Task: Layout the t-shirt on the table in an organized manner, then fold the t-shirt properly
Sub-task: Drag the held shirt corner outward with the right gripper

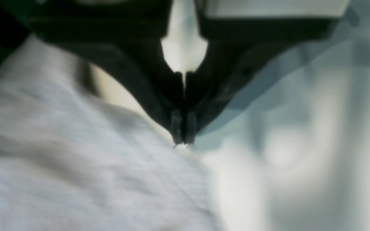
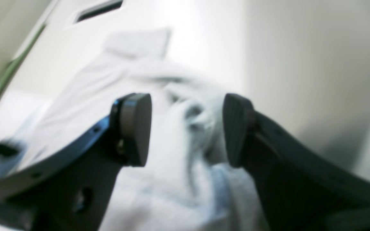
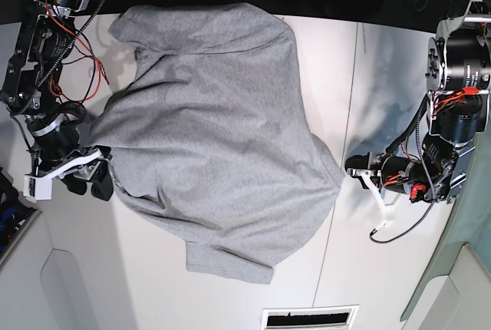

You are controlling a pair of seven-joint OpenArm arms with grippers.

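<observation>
The light grey t-shirt (image 3: pixel 215 130) lies spread but rumpled on the white table (image 3: pixel 383 77), with no lettering showing. At the shirt's left edge in the base view, my right gripper (image 3: pixel 88 186) is open. In the right wrist view its pads (image 2: pixel 136 128) stand wide apart over bunched fabric (image 2: pixel 178 179), and the right gripper (image 2: pixel 186 130) grips nothing. My left gripper (image 3: pixel 351 169) is at the shirt's right corner. In the left wrist view the left gripper (image 1: pixel 183 141) is shut, and the t-shirt's (image 1: pixel 75 166) edge rises to a point at its tips.
A dark slot (image 3: pixel 311 318) sits in the table's near edge and also shows in the right wrist view as a slot (image 2: pixel 98 11). Teal-green cloth (image 3: pixel 472 238) hangs at the right border. Pale grey rounded panels (image 3: pixel 77 292) lie at lower left. A thin seam (image 3: pixel 351 100) crosses the table.
</observation>
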